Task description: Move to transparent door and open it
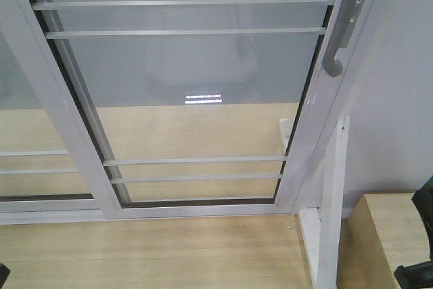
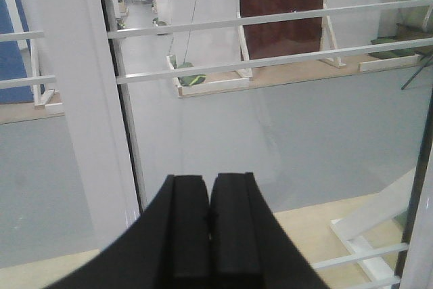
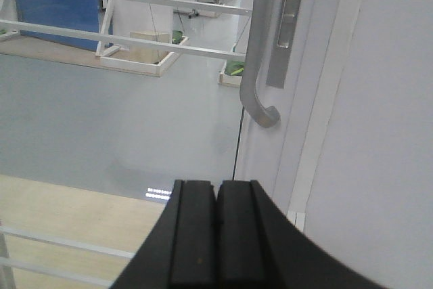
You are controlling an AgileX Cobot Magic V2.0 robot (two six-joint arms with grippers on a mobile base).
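Left of the transparent door stands a barred glass panel. My left gripper is levelled at the door's glass near its left edge, fingers pressed together on nothing. My right gripper, likewise closed and empty, points toward the door's right stile, below the curved handle and apart from it. Right of the door rises a white post.
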